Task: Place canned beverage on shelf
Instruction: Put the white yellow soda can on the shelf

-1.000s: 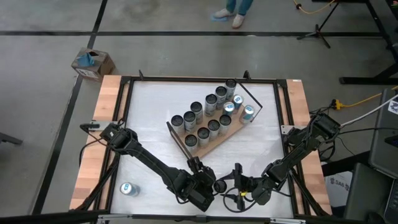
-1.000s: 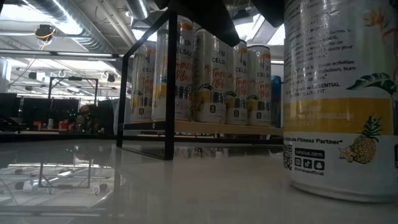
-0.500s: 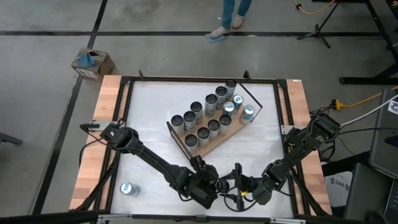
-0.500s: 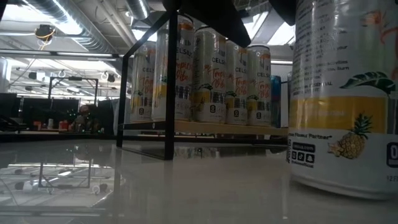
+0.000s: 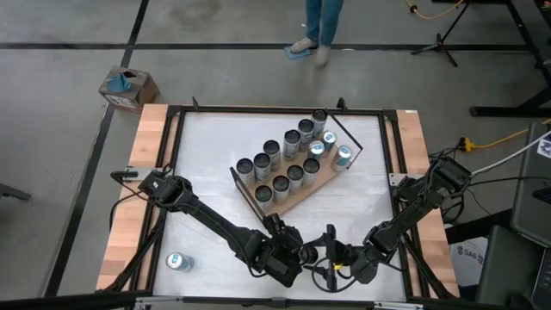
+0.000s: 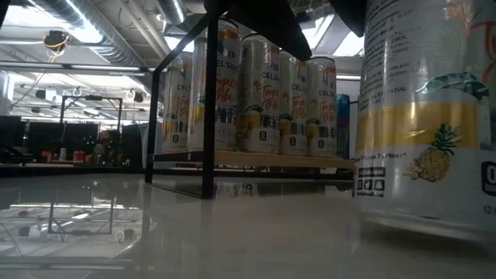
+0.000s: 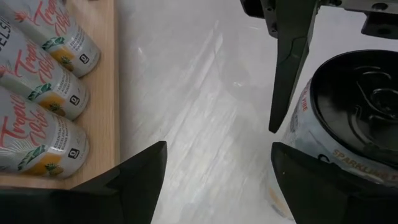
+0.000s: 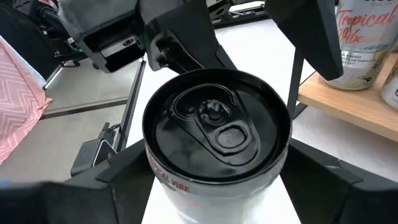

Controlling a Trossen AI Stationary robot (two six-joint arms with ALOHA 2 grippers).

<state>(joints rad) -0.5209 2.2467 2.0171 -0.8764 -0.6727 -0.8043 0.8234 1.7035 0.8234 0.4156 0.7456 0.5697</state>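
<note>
1. The right gripper (image 8: 214,180) is closed on the upright can (image 8: 217,134), one finger on each side of the body, at the near edge of the bench (image 5: 207,146).
2. The left gripper (image 7: 214,180) is open and empty, just beside the can.
3. The shelf (image 5: 297,191) lies at bench centre, well apart, carrying two rows of cans.

Both arms matte black, built of slim jointed segments with bulkier blocks at the wrists. Left pincer (image 5: 297,256): flat, dark, tapering fingers (image 7: 140,180). Right pincer (image 5: 325,258): same build. Black cables trail from each base.
</note>
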